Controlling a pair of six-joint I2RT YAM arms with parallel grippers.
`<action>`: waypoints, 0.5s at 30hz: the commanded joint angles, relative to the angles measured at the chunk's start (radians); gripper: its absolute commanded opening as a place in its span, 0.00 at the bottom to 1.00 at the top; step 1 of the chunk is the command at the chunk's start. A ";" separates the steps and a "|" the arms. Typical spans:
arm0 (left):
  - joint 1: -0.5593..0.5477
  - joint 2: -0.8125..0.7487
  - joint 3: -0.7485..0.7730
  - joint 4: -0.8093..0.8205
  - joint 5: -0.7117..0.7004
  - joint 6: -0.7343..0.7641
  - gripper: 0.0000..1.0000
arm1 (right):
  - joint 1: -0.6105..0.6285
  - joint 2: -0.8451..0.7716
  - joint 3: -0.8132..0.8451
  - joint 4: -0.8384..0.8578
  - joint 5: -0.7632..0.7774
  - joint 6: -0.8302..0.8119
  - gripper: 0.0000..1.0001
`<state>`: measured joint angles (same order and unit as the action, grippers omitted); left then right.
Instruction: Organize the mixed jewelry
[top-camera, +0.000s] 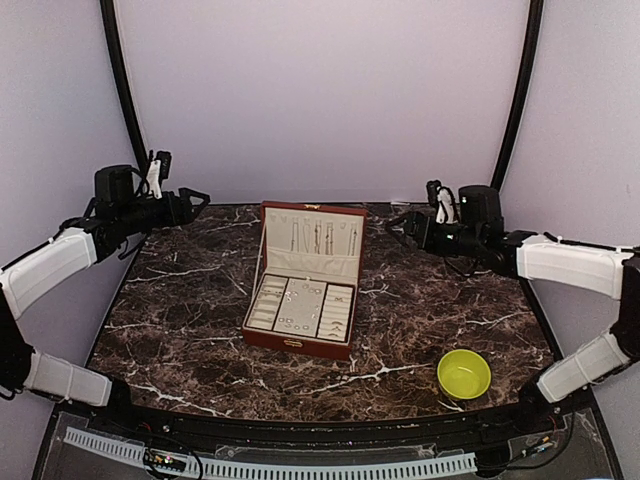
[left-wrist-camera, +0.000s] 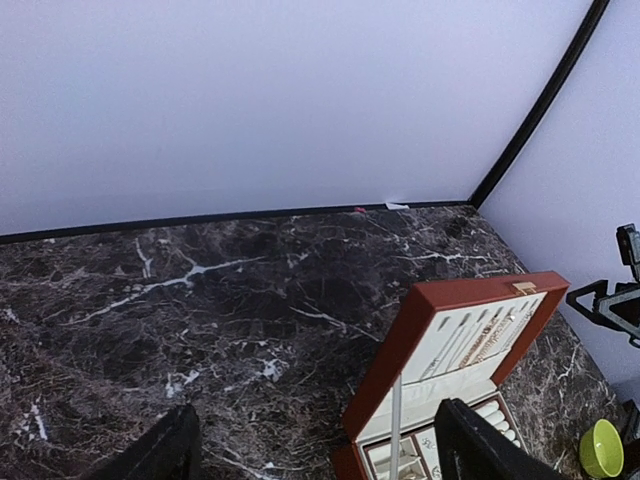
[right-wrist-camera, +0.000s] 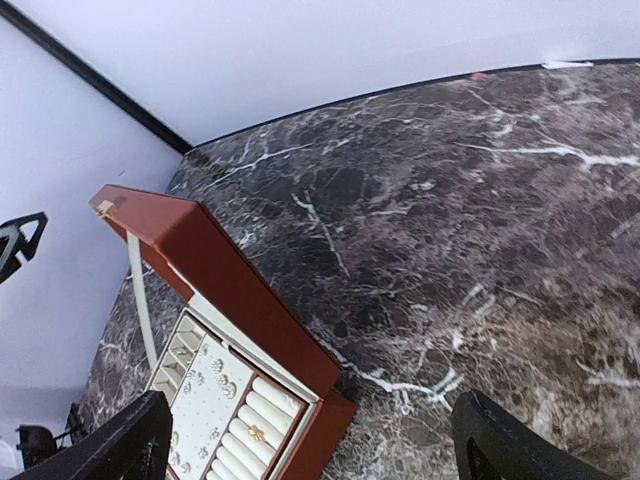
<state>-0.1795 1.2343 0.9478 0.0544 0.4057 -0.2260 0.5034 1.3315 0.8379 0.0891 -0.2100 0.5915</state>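
The reddish-brown box (top-camera: 300, 340) stands open mid-table, its lid (top-camera: 312, 210) upright. The mixed jewelry lies inside it: thin chains (top-camera: 318, 238) hang in the cream lid, small studs (right-wrist-camera: 215, 375) dot the middle panel, and a gold ring (right-wrist-camera: 256, 432) sits on the ring rolls. The chains (left-wrist-camera: 480, 340) also show in the left wrist view. My left gripper (top-camera: 198, 198) hangs high over the table's back left, open and holding nothing (left-wrist-camera: 318, 415). Raised at the back right, my right gripper (top-camera: 397, 223) is open too, nothing between its fingers (right-wrist-camera: 310, 415).
A yellow-green bowl (top-camera: 464, 373) sits near the front right edge and looks empty; it also shows low in the left wrist view (left-wrist-camera: 603, 448). White walls close in the back and both sides. The dark marble table (top-camera: 180, 320) surrounds the box.
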 joint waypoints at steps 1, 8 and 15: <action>0.075 -0.037 0.013 0.033 0.058 -0.018 0.83 | -0.026 0.135 0.132 0.202 -0.240 -0.168 0.99; 0.089 -0.078 0.015 -0.005 -0.032 0.056 0.83 | -0.028 0.333 0.326 0.183 -0.376 -0.336 0.99; 0.089 -0.091 0.018 -0.019 -0.066 0.078 0.83 | -0.026 0.421 0.448 0.099 -0.505 -0.415 0.98</action>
<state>-0.0952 1.1698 0.9478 0.0536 0.3691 -0.1791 0.4767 1.7374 1.2301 0.2066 -0.5919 0.2428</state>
